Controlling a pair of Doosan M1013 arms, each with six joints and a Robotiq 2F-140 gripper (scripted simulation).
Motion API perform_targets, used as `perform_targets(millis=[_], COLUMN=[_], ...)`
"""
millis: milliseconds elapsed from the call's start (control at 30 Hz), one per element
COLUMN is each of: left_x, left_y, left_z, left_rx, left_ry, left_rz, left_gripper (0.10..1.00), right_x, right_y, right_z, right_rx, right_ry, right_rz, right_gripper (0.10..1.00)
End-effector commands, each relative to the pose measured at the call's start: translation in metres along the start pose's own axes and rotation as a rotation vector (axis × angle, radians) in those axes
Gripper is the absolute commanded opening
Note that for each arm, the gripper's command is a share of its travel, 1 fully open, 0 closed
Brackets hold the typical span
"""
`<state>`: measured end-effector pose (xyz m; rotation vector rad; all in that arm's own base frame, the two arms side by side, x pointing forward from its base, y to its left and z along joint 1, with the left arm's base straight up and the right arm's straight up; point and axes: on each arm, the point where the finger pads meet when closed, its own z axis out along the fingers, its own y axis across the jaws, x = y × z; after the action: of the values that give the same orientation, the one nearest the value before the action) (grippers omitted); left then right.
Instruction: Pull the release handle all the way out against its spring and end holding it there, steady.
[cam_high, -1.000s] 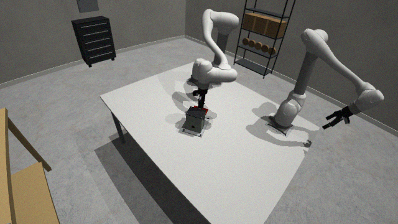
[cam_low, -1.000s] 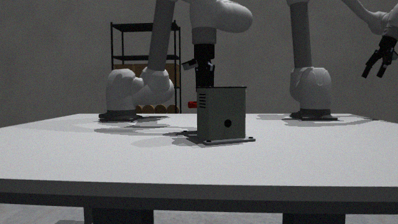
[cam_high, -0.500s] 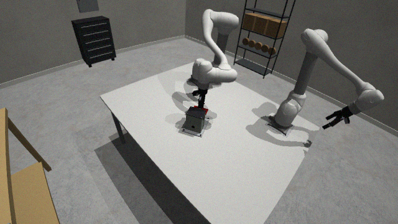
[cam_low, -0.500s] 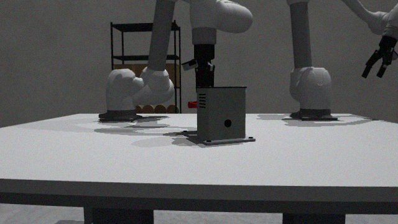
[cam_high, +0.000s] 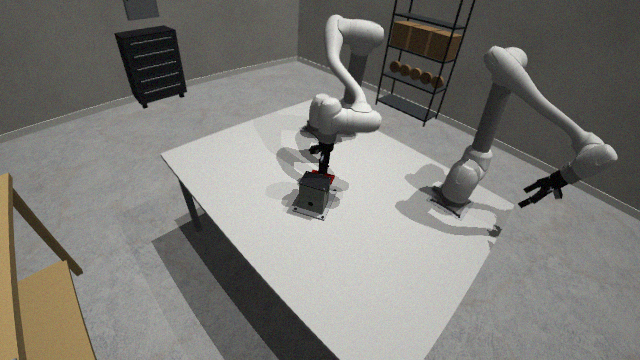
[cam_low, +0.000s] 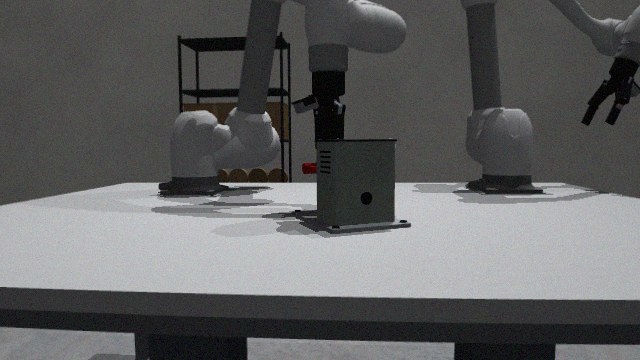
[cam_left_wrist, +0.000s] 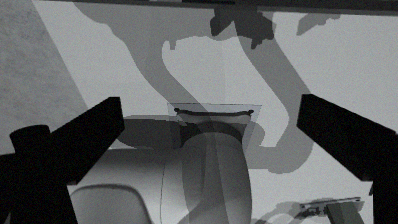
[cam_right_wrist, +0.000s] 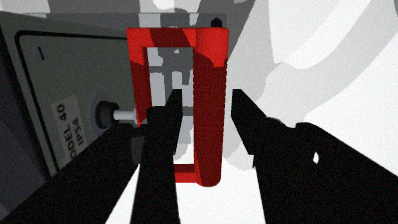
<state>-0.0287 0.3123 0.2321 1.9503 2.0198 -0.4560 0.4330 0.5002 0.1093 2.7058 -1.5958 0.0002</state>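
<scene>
— Up front on the white table (cam_high: 350, 250) (cam_low: 150, 260) (cam_left_wrist: 350, 60), what have we got?

— Grey housing (cam_high: 313, 197) (cam_low: 356, 185) (cam_right_wrist: 75, 60), upright, on a flat base plate (cam_high: 300, 212) (cam_low: 370, 228) with bolts. Round dark hole in the near side, vent slots next to the corner.

— Release handle?

— Red handle (cam_high: 329, 175) (cam_low: 309, 168) (cam_right_wrist: 210, 110), just behind the housing from the exterior view. Short pale rod (cam_right_wrist: 125, 115) links them; handle frame stands off the face. Full travel: can't tell.

— Right gripper (cam_high: 324, 170) (cam_low: 330, 136) (cam_right_wrist: 206, 92)?

— Pointing down, part spread. Grip bar sits between the fingers, visible gap each side. One finger goes through the frame's opening. Not pinching it, so no hold on the handle.

— Left?

— Left gripper (cam_high: 525, 197) (cam_low: 598, 122) (cam_left_wrist: 212, 107) is spread wide, nothing in it, up in the air well apart from the housing.

— Far end?

— Black shelf rack (cam_high: 384, 65) (cam_low: 180, 75) by the wall, brown boxes (cam_high: 426, 41) on it, round brown pieces (cam_high: 416, 73) one shelf down.
</scene>
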Motion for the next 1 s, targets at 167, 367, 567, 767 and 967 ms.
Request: perform_targets(millis=[167, 367, 567, 767, 967], left_x=[0.0001, 0.0001, 0.0001, 0.0001, 0.0001], left_y=[-0.0001, -0.0001, -0.0001, -0.0001, -0.0001], left_z=[-0.0005, -0.0005, -0.0005, -0.0005, -0.0005], left_rx=[0.000, 0.000, 0.000, 0.000, 0.000], left_ry=[0.001, 0.001, 0.001, 0.001, 0.001], left_rz=[0.000, 0.000, 0.000, 0.000, 0.000], left_gripper=[1.000, 1.000, 1.000, 1.000, 1.000], right_x=[-0.0002, -0.0002, -0.0002, -0.0002, -0.0002], right_y=[-0.0004, -0.0004, -0.0004, -0.0004, -0.0004], right_z=[-0.0007, -0.0007, -0.0007, -0.0007, -0.0007], right_rx=[0.001, 0.001, 0.001, 0.001, 0.001], right_ry=[-0.001, -0.001, -0.001, -0.001, -0.001], right_rz=[0.000, 0.000, 0.000, 0.000, 0.000], right_gripper=[0.378, 0.378, 0.099, 0.099, 0.099])
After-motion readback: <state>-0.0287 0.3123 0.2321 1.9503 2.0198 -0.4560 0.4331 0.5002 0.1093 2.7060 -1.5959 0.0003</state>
